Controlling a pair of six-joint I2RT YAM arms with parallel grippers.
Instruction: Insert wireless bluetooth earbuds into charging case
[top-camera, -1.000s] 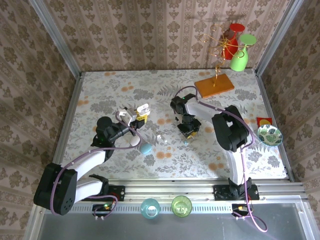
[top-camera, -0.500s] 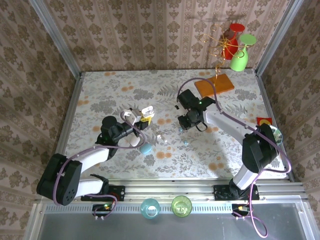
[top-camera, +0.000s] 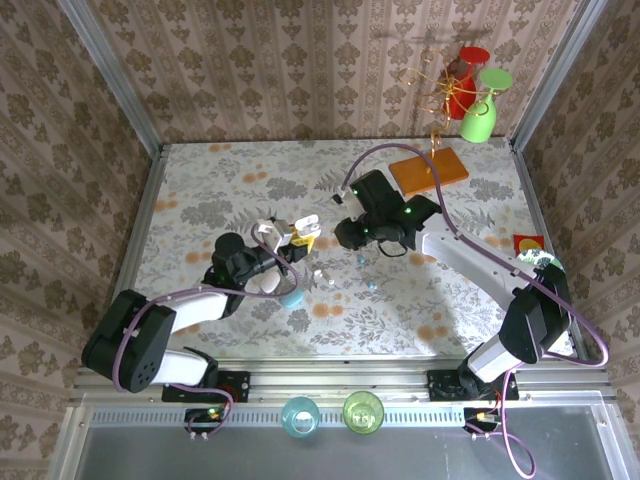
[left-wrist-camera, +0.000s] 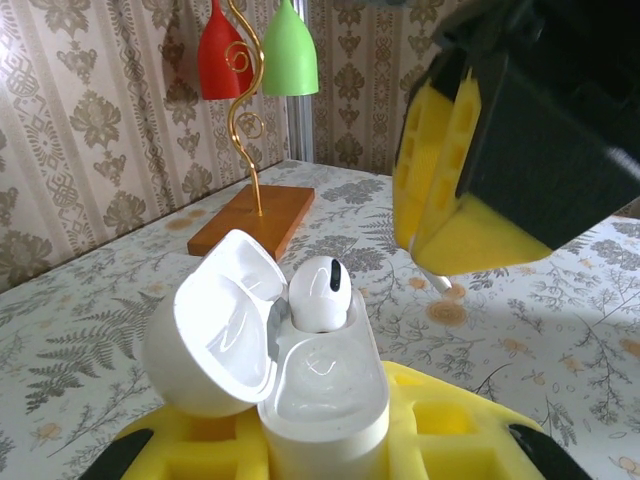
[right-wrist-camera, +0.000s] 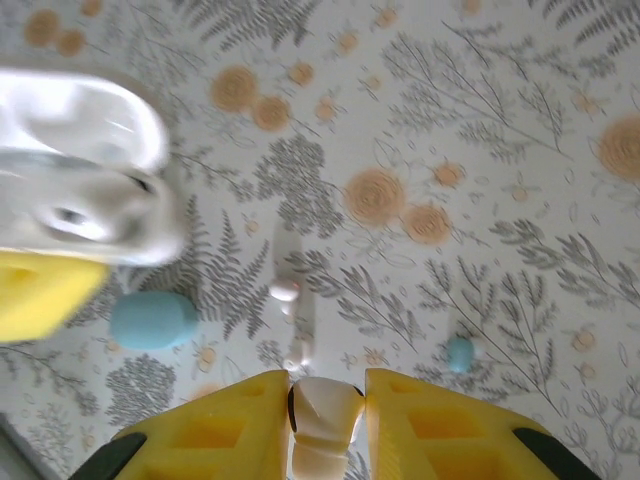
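The left gripper has its yellow foam-padded fingers clenched on a small white glossy oval charging case. It holds the case upright above the middle of the floral-patterned table. The case's hinged lid is swung open to the left. 1 white glossy earbud stands in the case body, just beside the lid.

The right gripper hovers just to the right of the open case. Its 2 yellow fingertips are grasping a second white earbud pinched between them. In the left wrist view this gripper hangs tilted above and to the right of the case, apart from it, with a thin white stem poking out below its pads.

On the table below lie several small things. A light blue oval case sits near the left arm, on the near side of the held case. A loose white earbud lies just right of it. A tiny teal-blue earbud lies further right, apart from those 2.

At the far right of the table stands an orange-brown wooden base. It carries a gold wire stand with a red cup and a green cup hung on it.
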